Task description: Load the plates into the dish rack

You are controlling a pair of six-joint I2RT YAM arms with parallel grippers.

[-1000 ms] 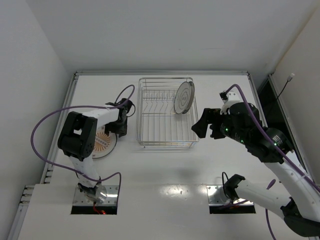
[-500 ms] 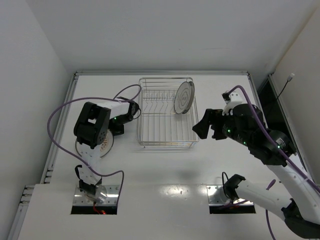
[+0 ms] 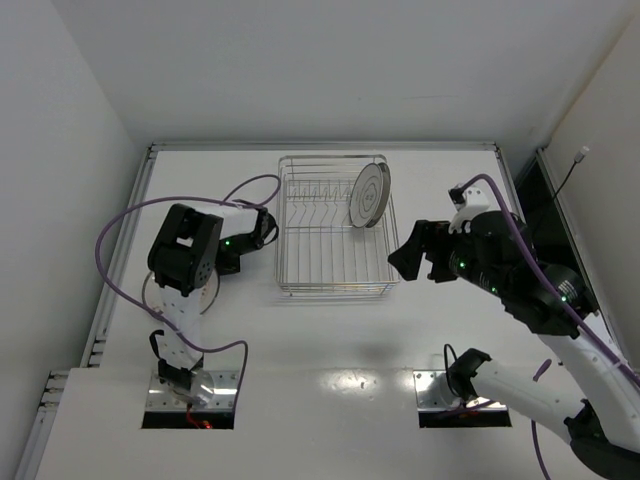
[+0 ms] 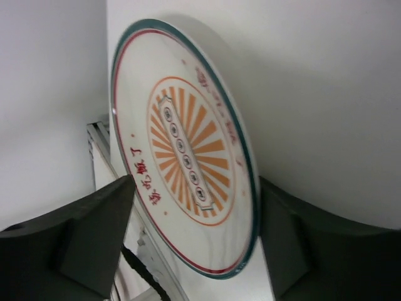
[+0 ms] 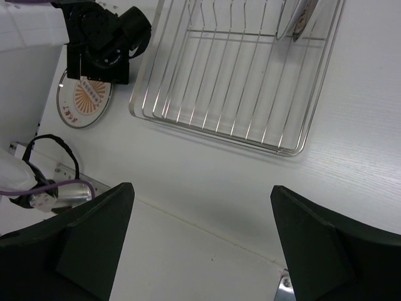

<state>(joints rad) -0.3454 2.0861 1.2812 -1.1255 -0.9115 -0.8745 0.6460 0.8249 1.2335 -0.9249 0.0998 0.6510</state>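
The plate with the orange sunburst centre [image 4: 188, 157] lies flat on the table left of the dish rack, and it also shows in the right wrist view [image 5: 84, 99]. My left gripper [image 4: 195, 182] is open, with its fingers standing either side of that plate's near edge. In the top view my left gripper [image 3: 233, 254] sits low by the rack's left side, and the arm hides most of the plate. The silver wire dish rack [image 3: 335, 290] holds the plate with thin dark circles [image 3: 368, 195] upright at its far right. My right gripper [image 3: 405, 256] is open and empty, in the air right of the rack. The teal-ringed plate is the sunburst one.
A raised metal rail [image 3: 128, 240] runs along the table's left edge, close behind the sunburst plate. White walls close in the back and both sides. A purple cable [image 3: 120, 225] loops off my left arm. The arm base plates [image 3: 190, 395] sit at the near edge.
My left arm has swung its elbow up and over the sunburst plate, which is now mostly covered in the top view. My right gripper has drifted slightly right.
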